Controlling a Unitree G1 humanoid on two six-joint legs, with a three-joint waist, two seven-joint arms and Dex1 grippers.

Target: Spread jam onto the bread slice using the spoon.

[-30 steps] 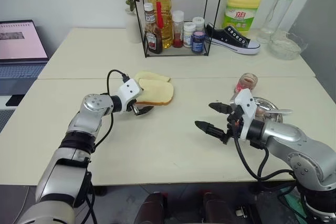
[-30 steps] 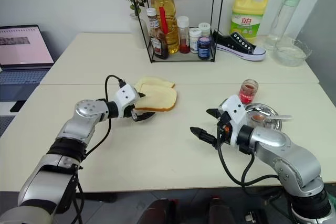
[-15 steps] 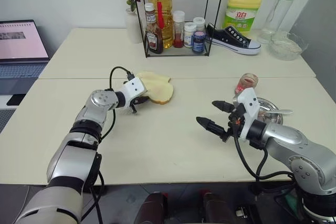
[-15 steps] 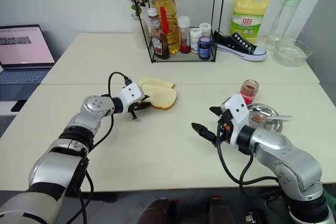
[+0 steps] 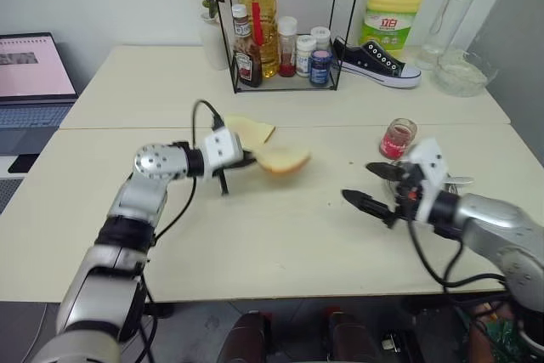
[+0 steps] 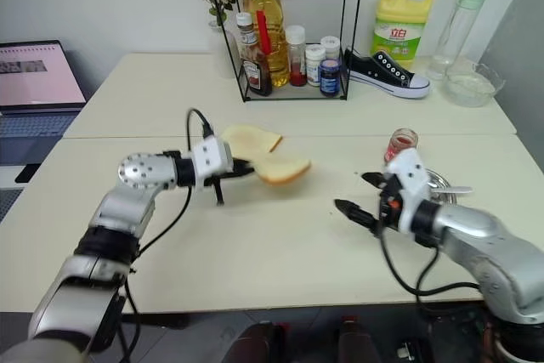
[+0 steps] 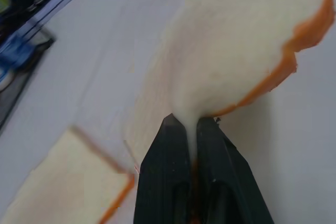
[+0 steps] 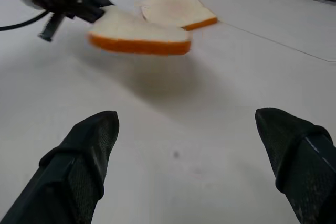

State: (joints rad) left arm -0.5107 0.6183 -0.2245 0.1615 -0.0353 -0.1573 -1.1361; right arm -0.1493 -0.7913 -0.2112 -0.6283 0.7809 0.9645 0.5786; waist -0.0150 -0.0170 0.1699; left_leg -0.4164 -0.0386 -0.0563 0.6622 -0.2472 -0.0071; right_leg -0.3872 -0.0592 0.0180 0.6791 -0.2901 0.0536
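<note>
Fingers [image 8: 79, 166] of the right gripper [image 5: 372, 186] stand spread wide with nothing between them, hanging over the table [image 5: 255, 244] near its right edge and pointing across toward the middle. Just beyond that gripper, close to the same edge, a round steel plate [image 5: 455, 181] sits partly hidden behind the arm, and the spoon [image 5: 459, 180] shows as a thin silver handle on it, though little of it can be made out. Beside the plate, toward the far side, the jam [image 5: 396, 138] stands upright in its small clear jar, apart from both grippers. At the middle of the table the left gripper [image 7: 191, 129] has its two black fingers pressed together on one edge of the bread [image 5: 284, 159], pinching it; the slice is held out sideways, roughly level and clear of the table, with its shadow on the surface below in the right wrist view. A second slice [image 5: 248, 129] lies flat on the table just behind the held one, not touching it. Farther back, on the far half of the table, a wire rack [image 5: 285, 23] holds an oil bottle [image 5: 258, 10], a brown sauce bottle [image 5: 247, 59] and small jars. Right of the rack lie a black shoe [image 5: 374, 63], a yellow detergent jug [image 5: 394, 8] and a glass bowl [image 5: 463, 72] near the far right corner. A laptop [image 5: 32, 74] sits off the table's left edge.
</note>
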